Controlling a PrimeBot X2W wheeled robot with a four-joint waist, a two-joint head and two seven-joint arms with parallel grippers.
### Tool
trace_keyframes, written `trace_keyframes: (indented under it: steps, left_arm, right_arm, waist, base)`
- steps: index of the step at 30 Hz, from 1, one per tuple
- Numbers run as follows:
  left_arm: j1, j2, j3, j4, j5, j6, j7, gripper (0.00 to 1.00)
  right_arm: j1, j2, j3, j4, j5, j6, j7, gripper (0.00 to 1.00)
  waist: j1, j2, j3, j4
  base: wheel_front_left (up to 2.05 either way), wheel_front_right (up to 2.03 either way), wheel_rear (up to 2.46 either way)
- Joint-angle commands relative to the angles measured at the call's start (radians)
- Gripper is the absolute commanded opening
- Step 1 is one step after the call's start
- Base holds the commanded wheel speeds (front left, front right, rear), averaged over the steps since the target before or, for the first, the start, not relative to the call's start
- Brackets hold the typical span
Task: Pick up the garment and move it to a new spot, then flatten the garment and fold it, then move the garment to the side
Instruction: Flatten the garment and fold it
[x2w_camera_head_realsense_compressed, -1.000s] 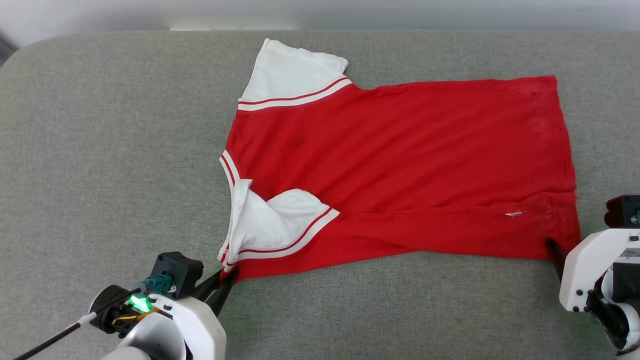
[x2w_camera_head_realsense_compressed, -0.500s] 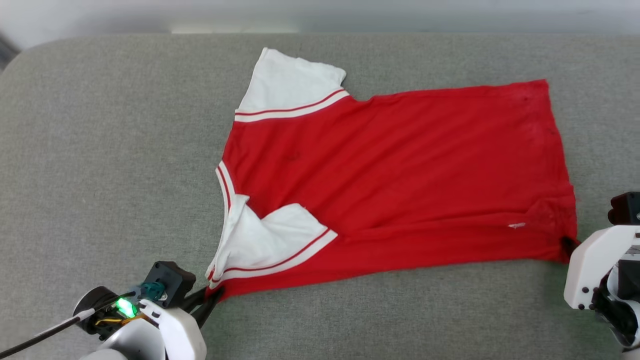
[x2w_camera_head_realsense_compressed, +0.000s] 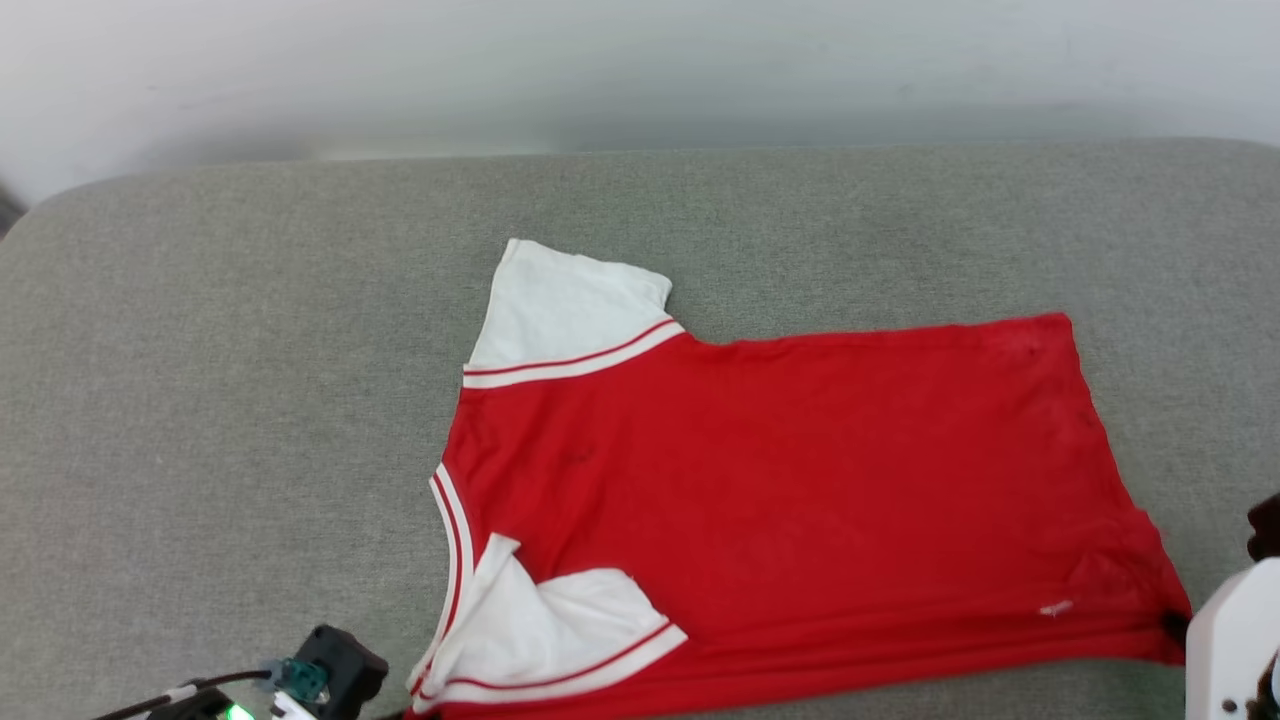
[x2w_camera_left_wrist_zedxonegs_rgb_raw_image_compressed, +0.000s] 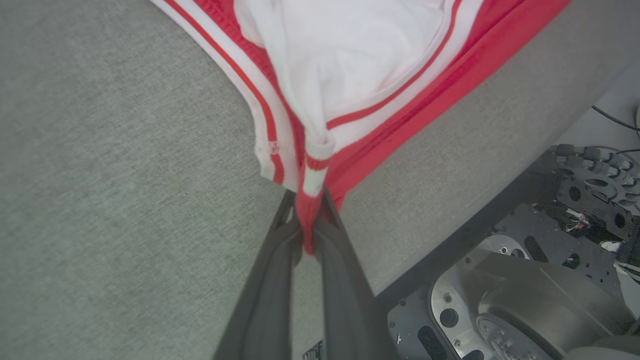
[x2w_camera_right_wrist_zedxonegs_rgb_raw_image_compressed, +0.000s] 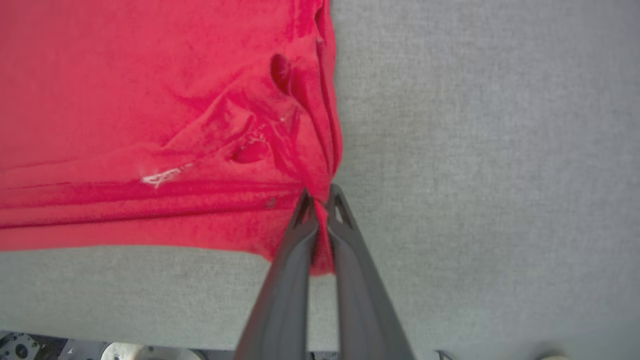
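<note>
Nearly out of the head view, left hand (x2w_camera_left_wrist_zedxonegs_rgb_raw_image_compressed: 307, 199) and right hand (x2w_camera_right_wrist_zedxonegs_rgb_raw_image_compressed: 320, 194) clamp garment (x2w_camera_head_realsense_compressed: 780, 480) corners.

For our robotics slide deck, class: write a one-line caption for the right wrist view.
Right gripper shut on a corner of the red shirt, which lies on the grey surface.

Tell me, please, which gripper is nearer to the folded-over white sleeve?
Left. The left gripper pinches the garment right beside that sleeve; the right gripper clamps the opposite hem corner.
</note>
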Motion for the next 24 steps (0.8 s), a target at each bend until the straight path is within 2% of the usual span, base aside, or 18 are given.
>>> trace_keyframes:
  steps: [1,9,10,11,12,18,24]
  left_arm:
    - [0.019,0.005,-0.007,-0.001,-0.007,0.005,0.008,0.00]
    - [0.034,-0.052,-0.037,0.033,-0.026,-0.016,-0.006,0.00]
    - [0.032,-0.059,-0.036,0.043,-0.029,-0.017,-0.011,0.31]
    - [0.029,-0.066,-0.034,0.053,-0.025,-0.018,-0.019,0.78]
    - [0.021,-0.090,-0.031,0.084,-0.025,-0.018,-0.041,1.00]
    - [0.020,-0.120,0.003,0.108,-0.012,-0.014,-0.155,1.00]
    - [0.043,-0.170,0.106,0.122,-0.003,0.048,-0.390,1.00]
  right_arm:
    - [0.032,-0.013,-0.014,-0.021,0.004,-0.002,0.023,0.00]
    - [0.080,0.021,-0.017,-0.018,-0.004,-0.002,0.029,0.00]
    - [0.071,0.034,-0.019,-0.008,0.006,-0.002,0.022,0.00]
    - [0.061,0.044,-0.021,0.001,0.009,-0.002,0.010,0.00]
    - [0.045,0.042,-0.018,0.032,-0.019,-0.002,-0.038,1.00]
    - [0.016,0.038,-0.009,0.051,-0.024,-0.002,-0.135,1.00]
    - [-0.013,0.041,0.011,0.000,0.016,-0.002,-0.280,1.00]
  waist:
    - [0.0000,0.0000,-0.007,-0.007]
    - [0.0000,0.0000,-0.004,-0.015]
    - [0.0000,0.0000,-0.004,-0.017]
    - [0.0000,0.0000,-0.003,-0.017]
    - [0.0000,0.0000,-0.007,-0.014]
    - [0.0000,0.0000,-0.034,-0.007]
    - [0.0000,0.0000,-0.074,-0.001]
  base:
    - [0.00,0.00,0.00]
    - [0.00,0.00,0.00]
    - [0.00,0.00,0.00]
    - [0.00,0.00,0.00]
    - [0.00,0.00,0.00]
    - [0.00,0.00,0.00]
    - [0.00,0.00,0.00]
